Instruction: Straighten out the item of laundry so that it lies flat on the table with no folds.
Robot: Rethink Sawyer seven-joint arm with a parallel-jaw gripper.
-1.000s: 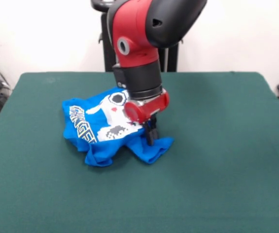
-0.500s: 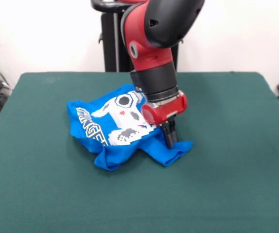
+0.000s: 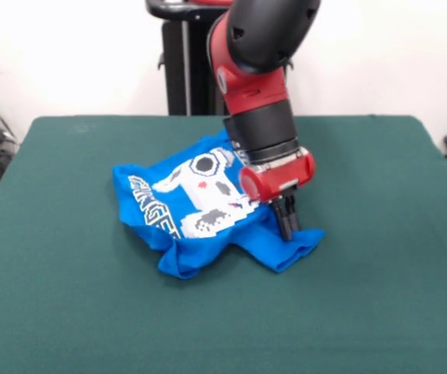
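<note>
The bright blue short-sleeved T-shirt with a white pixel-art controller print and yellow-outlined lettering [image 3: 200, 214] lies crumpled on the large dark green felt-topped table [image 3: 379, 296], a little to the picture's left of centre and nearer the far edge than the near one. The red and black arm comes down from above, and its dark gripper [image 3: 288, 222] is planted on the shirt's corner at the picture's right, its two fingers drawn close together with blue cloth bunched at their tips, so it appears clamped on that corner. Compared with a second ago, the gripper has travelled toward the picture's right and slightly toward the camera, and the whole shirt has slid along with it: the pinched corner now reaches farther right, the print has shifted the same way, and the lettered edge at the left has also crept inward. That suggests the cloth is being dragged as a bundle more than it is being spread, since the left side follows rather than staying put. The front hem is still doubled under in thick folds below the print, and the lettering is partly wrapped round a fold, so only some of it reads. In my judgement the task is at an early stage; the pull has lengthened the right corner somewhat, but the folds remain.
</note>
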